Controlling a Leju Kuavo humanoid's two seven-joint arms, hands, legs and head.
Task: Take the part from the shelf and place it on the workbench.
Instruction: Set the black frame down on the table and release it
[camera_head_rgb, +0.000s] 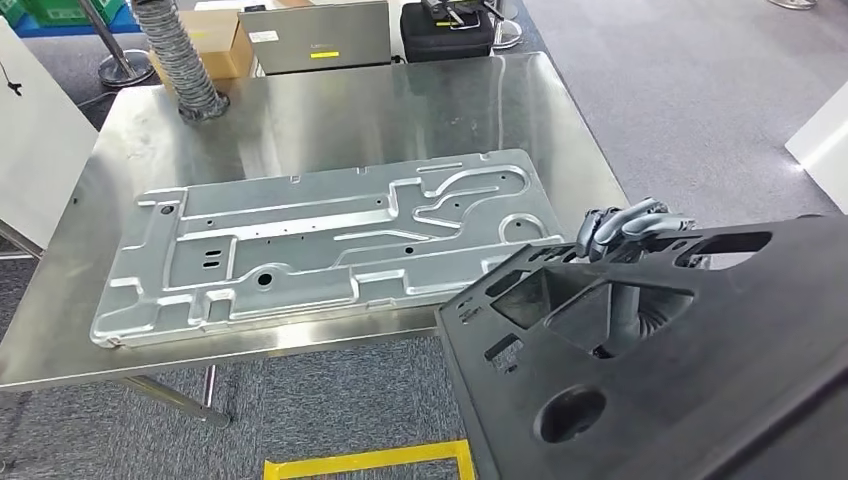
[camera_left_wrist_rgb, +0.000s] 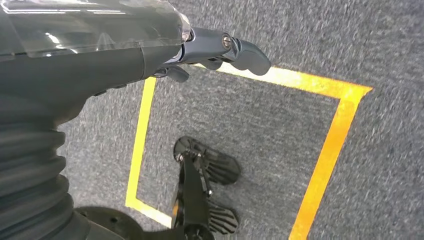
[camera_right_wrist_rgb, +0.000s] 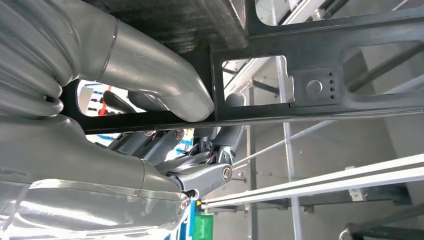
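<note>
1. We observe a large flat black plastic panel with moulded cut-outs (camera_head_rgb: 640, 370) at four to five o'clock in the head view, carried tilted above the grey carpeted floor (camera_head_rgb: 690, 90) and overlapping the near right corner of the stainless steel workbench (camera_head_rgb: 330, 115).
2. The right hand (camera_head_rgb: 630, 228) grips this panel at its upper edge; its fingers (camera_head_rgb: 600, 226) curl over the rim, closed on the part. The right wrist view confirms it: the thumb (camera_right_wrist_rgb: 165, 85) presses one face of a black crossbar of the panel (camera_right_wrist_rgb: 320, 90) and the fingers (camera_right_wrist_rgb: 220, 150) wrap the other side.
3. A pressed silver sheet-metal panel with ribs and channels (camera_head_rgb: 320, 245) lies flat on the workbench, at the centre of the head view, just beside the black panel's corner.
4. At twelve o'clock, beyond the workbench, we note a brown cardboard box (camera_head_rgb: 215, 40), a grey laptop (camera_head_rgb: 315, 35) and a black case (camera_head_rgb: 445, 32); a ribbed grey flexible hose stands on the workbench at its far left.
5. The left hand (camera_left_wrist_rgb: 220, 50) hangs over carpet marked with yellow floor tape (camera_left_wrist_rgb: 330, 145); it holds nothing, and we cannot tell how far its fingers are spread.
</note>
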